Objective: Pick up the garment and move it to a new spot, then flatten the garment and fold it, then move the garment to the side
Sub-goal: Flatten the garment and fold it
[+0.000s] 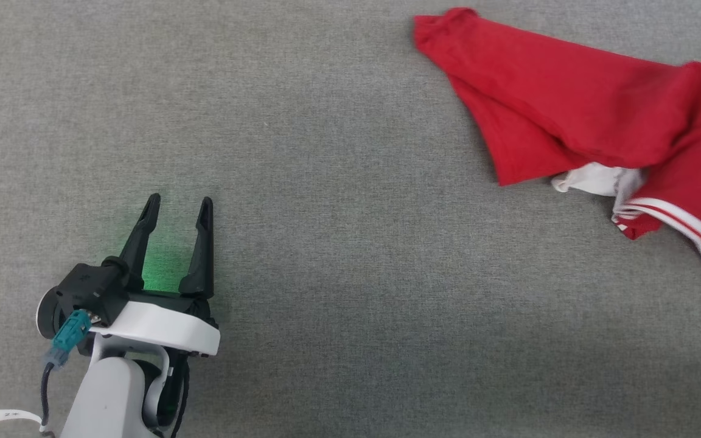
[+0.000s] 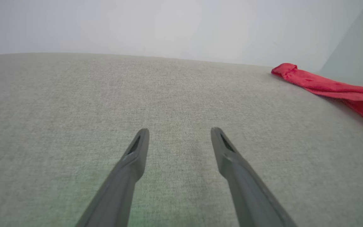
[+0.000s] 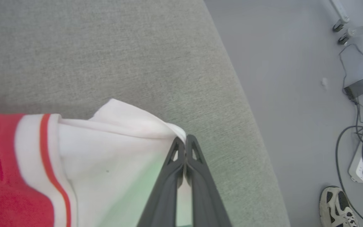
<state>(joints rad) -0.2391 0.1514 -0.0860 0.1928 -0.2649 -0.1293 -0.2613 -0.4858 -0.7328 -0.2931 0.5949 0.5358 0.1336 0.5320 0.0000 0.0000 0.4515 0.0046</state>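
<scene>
The garment [image 1: 575, 103] is bright red with a white panel and white-striped hems. It lies rumpled at the upper right of the grey cloth surface [image 1: 326, 182], running off the right edge of the head view. My right gripper [image 3: 185, 140] is shut on the white fabric of the garment [image 3: 112, 148], a fold pinched between its fingertips and drawn up from the surface. My left gripper [image 1: 179, 205] hovers open over bare surface at the lower left, far from the garment [image 2: 332, 88]. Nothing is between its fingers [image 2: 139, 148].
The surface's right edge [image 3: 247, 104] drops to a grey floor. On that floor lie cables and a power strip [image 3: 362, 157], a wheeled stand's base [image 3: 351, 28] and a person's shoe [image 3: 337, 206]. A pale wall stands beyond the far edge [image 2: 169, 25].
</scene>
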